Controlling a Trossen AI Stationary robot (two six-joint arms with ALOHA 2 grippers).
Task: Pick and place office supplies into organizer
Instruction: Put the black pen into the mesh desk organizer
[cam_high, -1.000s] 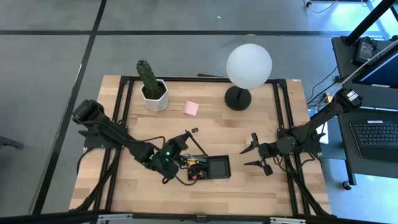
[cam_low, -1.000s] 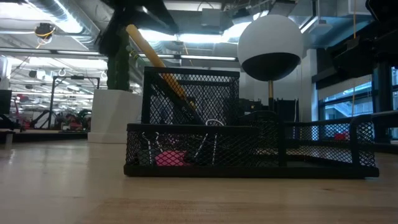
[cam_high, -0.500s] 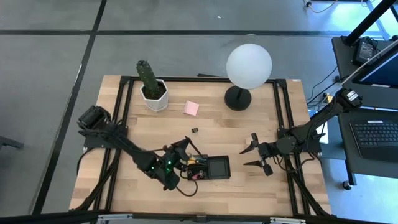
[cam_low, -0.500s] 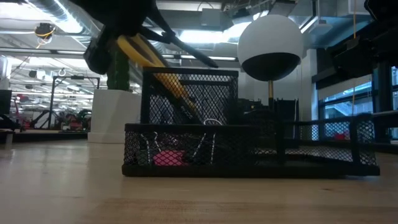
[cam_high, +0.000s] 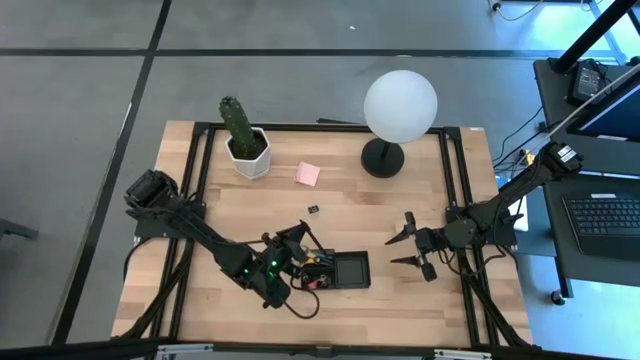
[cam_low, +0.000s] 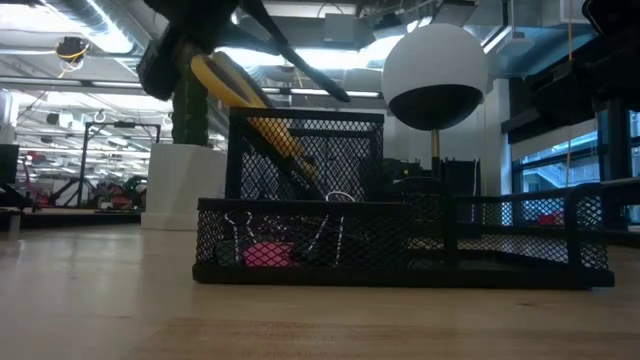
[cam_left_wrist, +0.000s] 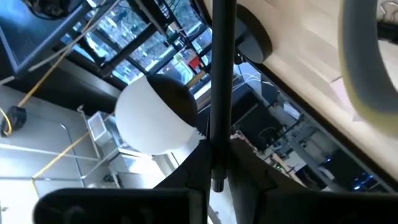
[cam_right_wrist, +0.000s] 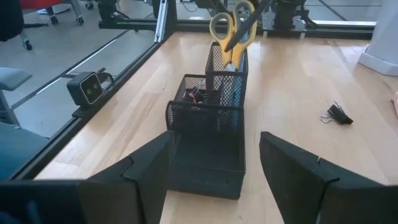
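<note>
My left gripper (cam_high: 290, 246) is at the organizer's left end, shut on a black pen (cam_low: 300, 70). The organizer (cam_high: 350, 270) is a black mesh tray with a tall cup; yellow-handled scissors (cam_right_wrist: 230, 31) stand in that cup. A pink eraser (cam_low: 265, 255) lies in a low compartment. The pink sticky-note pad (cam_high: 308, 174) and a black binder clip (cam_high: 313, 209) lie flat on the table beyond it. My right gripper (cam_high: 408, 250) is open to the organizer's right, level with the table and pointing at the organizer (cam_right_wrist: 205, 162). My left gripper (cam_left_wrist: 216, 177) pinches the black pen (cam_left_wrist: 219, 74) between its two fingers near one end. The pen runs out ahead of the fingers. It is lifted clear and slants down from the gripper, its free end (cam_low: 343, 98) just above the tall cup's rim.
A potted cactus (cam_high: 242, 135) and a white globe lamp (cam_high: 400, 105) stand at the table's far side. A black frame rail (cam_high: 455, 180) runs along the table's right part. Bare wood lies between the organizer and the near edge.
My left gripper has carried the pen toward the table's near edge and closer over the organizer's tall cup, and has tipped so the pen slants down over the cup. The organizer has shifted slightly on the table. The right arm has kept still.
</note>
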